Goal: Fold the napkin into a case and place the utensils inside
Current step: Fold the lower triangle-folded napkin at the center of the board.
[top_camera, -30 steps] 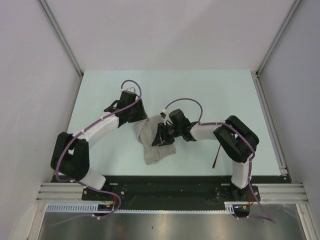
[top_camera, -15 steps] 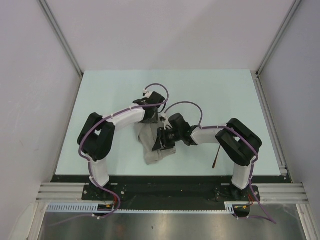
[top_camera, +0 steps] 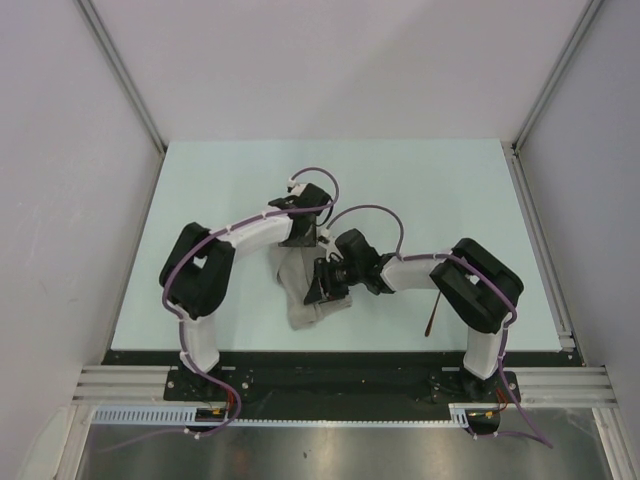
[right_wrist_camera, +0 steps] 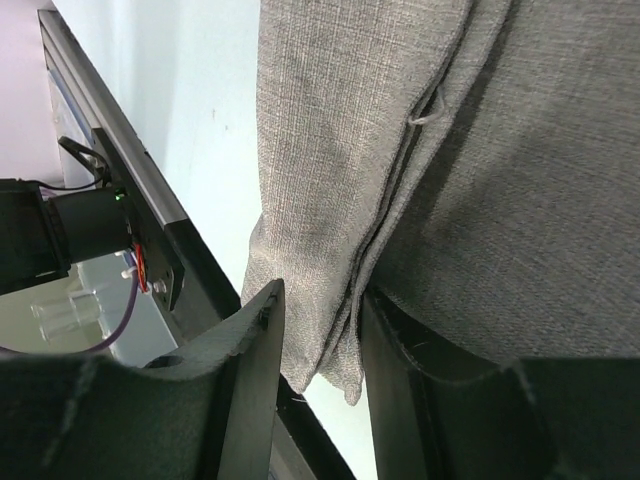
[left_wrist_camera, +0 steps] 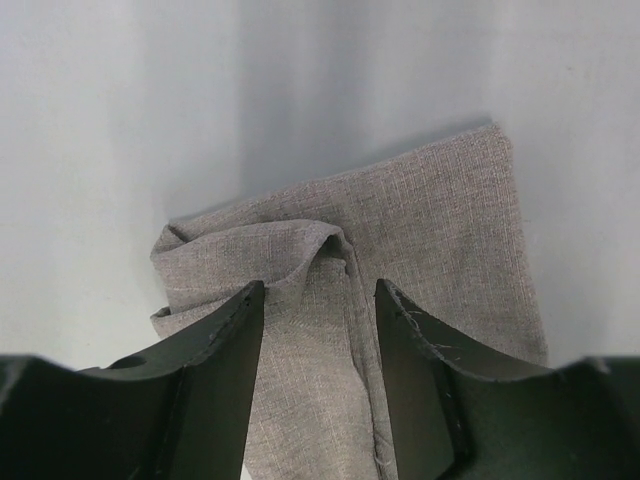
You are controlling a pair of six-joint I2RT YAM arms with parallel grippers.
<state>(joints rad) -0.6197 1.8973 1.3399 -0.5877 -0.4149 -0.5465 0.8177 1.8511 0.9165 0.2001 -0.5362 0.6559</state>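
The grey-beige napkin [top_camera: 300, 305] lies folded into a narrow, rumpled oblong near the table's front middle. My left gripper [top_camera: 300, 240] is over its far end, jaws apart astride a raised fold [left_wrist_camera: 330, 245] of the napkin [left_wrist_camera: 440, 230]; the gripper [left_wrist_camera: 320, 290] holds nothing. My right gripper [top_camera: 322, 290] is at the fold down the napkin's middle, towards its near end. In the right wrist view its jaws [right_wrist_camera: 325, 300] stand close together on the layered fold of the napkin [right_wrist_camera: 340, 120], which stands between the two fingers. One slim dark copper utensil [top_camera: 431, 312] lies at the front right, partly under the right arm. The other utensil is hidden.
The pale table [top_camera: 420, 180] is walled on three sides. An aluminium rail [top_camera: 540, 240] runs along its right edge. The black front edge and metal frame [right_wrist_camera: 120, 150] lie just beyond the napkin's near end.
My left arm came down over the napkin's far end. My right gripper stayed at the napkin's middle fold, shifting slightly.
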